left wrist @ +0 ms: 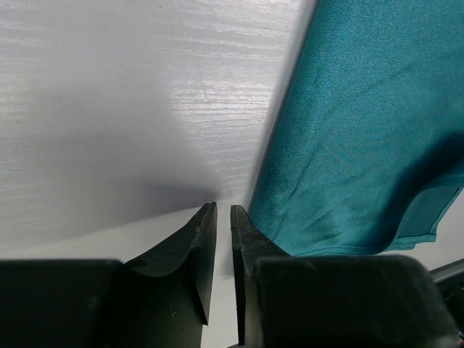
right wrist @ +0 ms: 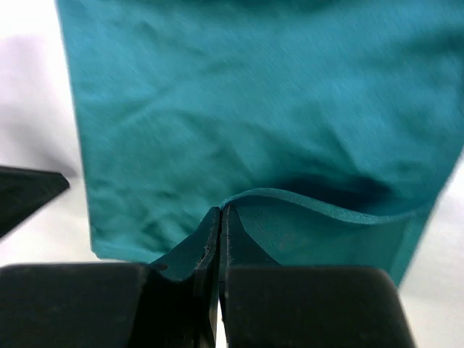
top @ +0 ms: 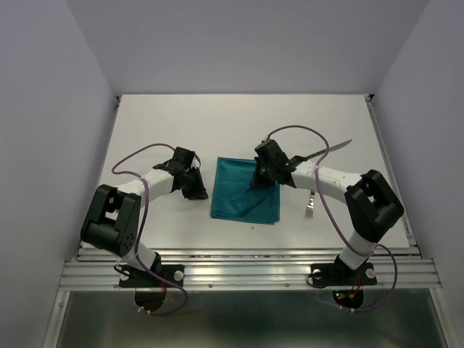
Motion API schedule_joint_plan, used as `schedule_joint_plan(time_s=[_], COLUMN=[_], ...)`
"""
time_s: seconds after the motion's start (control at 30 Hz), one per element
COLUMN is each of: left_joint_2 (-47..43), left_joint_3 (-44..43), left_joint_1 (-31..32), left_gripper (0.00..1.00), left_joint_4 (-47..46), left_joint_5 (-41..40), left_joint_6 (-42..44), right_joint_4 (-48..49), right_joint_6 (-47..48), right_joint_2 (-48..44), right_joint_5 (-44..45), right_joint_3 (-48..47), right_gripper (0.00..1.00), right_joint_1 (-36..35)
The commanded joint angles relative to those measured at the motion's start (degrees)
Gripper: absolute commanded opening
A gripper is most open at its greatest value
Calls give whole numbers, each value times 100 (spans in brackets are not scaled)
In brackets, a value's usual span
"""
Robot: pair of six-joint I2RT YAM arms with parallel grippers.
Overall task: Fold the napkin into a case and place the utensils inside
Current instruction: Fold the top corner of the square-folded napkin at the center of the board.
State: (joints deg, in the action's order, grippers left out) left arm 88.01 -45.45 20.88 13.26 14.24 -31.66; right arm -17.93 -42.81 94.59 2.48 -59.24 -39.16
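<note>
The teal napkin lies folded in a rectangle at the table's middle. My right gripper is over its middle. In the right wrist view the jaws are shut on the hem of the napkin's top layer, which arches up off the layer below. My left gripper rests just left of the napkin. Its fingers stand a narrow gap apart with bare table between them, beside the cloth. The silver fork lies right of the napkin. The knife lies farther back, partly behind the right arm.
White walls close in the white table on three sides. A metal rail runs along the near edge by the arm bases. A dark tip of the left gripper shows at the left in the right wrist view.
</note>
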Motion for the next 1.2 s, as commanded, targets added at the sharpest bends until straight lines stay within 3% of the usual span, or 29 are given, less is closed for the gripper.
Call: schedule_joint_plan(time_s=[0.0, 0.4, 1.17], left_joint_2=[-284, -407, -390], left_joint_3=[-148, -183, -166], left_joint_1=[3, -5, -14], left_gripper=[25, 25, 25], left_joint_4=[133, 230, 344], left_joint_5=[-132, -123, -141], left_joint_6=[20, -7, 11], right_joint_4=[334, 343, 396], right_joint_6=[369, 598, 704], right_joint_2=[533, 1896, 2723], right_joint_5=[-90, -362, -283], right_joint_3=[-824, -2433, -3322], right_gripper=[1, 1, 1], right_joint_1=[-92, -92, -92])
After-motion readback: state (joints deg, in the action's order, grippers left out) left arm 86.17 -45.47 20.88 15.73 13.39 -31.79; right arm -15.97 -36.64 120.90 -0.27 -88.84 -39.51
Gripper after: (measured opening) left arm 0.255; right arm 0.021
